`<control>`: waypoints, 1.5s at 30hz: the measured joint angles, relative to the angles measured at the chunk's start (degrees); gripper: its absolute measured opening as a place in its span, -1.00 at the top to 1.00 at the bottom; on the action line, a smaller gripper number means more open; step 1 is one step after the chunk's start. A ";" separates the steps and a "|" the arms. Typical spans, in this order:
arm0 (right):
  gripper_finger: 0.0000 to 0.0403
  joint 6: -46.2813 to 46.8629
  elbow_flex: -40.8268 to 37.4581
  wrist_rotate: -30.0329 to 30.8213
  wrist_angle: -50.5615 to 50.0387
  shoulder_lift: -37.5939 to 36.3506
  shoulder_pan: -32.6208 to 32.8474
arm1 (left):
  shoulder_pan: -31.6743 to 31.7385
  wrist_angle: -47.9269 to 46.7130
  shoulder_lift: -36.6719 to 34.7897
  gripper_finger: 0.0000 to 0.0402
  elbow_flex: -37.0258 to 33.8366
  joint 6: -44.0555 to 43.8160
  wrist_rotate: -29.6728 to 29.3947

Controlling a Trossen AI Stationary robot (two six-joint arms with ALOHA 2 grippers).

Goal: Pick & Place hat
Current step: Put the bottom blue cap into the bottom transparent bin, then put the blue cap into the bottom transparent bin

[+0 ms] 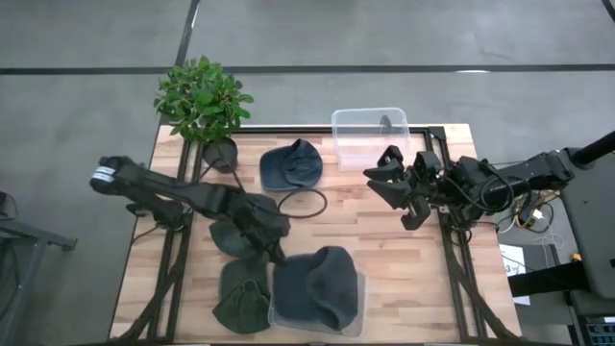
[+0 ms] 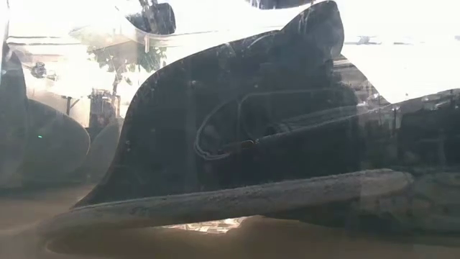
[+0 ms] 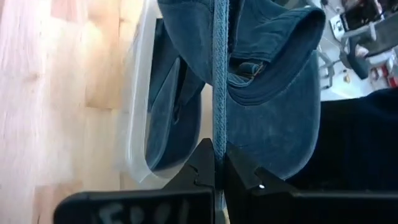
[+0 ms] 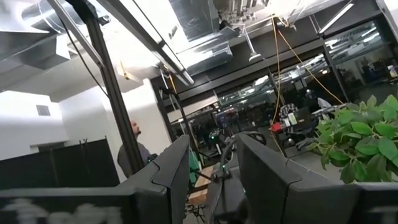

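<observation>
Left gripper [image 1: 272, 252] is reaching across the wooden tabletop [image 1: 384, 259] toward its front edge, its two dark fingers [image 3: 205, 165] pressing together on the thin edge of a dark blue hat [image 1: 322, 285] that is held up above a clear tray [image 1: 357, 312]. Only the left wrist view is showing this pinch: there the fabric edge is running straight down between the fingertips, with the rest of the hat [image 3: 273, 93] bulging over the tray's pale rim [image 3: 134, 124]. From the high view the fingers themselves are too small to read, but that view is laying out the surroundings: a second blue cap [image 1: 291, 164] near the tabletop's back, two dark green hats [image 1: 240, 293] beside the tray, a potted plant [image 1: 203, 96] at the back left corner and an empty clear container [image 1: 371, 130] at the back. Right gripper [image 1: 397, 188] is hovering above the right side of the tabletop, well apart from the hats, its fingers [image 4: 171, 171] standing spread with nothing between them, and the right wrist view is looking out into the room past green leaves [image 4: 360, 140]. At table height the low view is almost filled by the dark side of the hat [image 2: 244, 122].
</observation>
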 joint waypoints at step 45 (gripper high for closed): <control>0.37 0.87 0.02 -0.11 -2.18 0.09 -0.02 | 0.70 -9.42 4.05 0.18 13.62 14.58 -17.19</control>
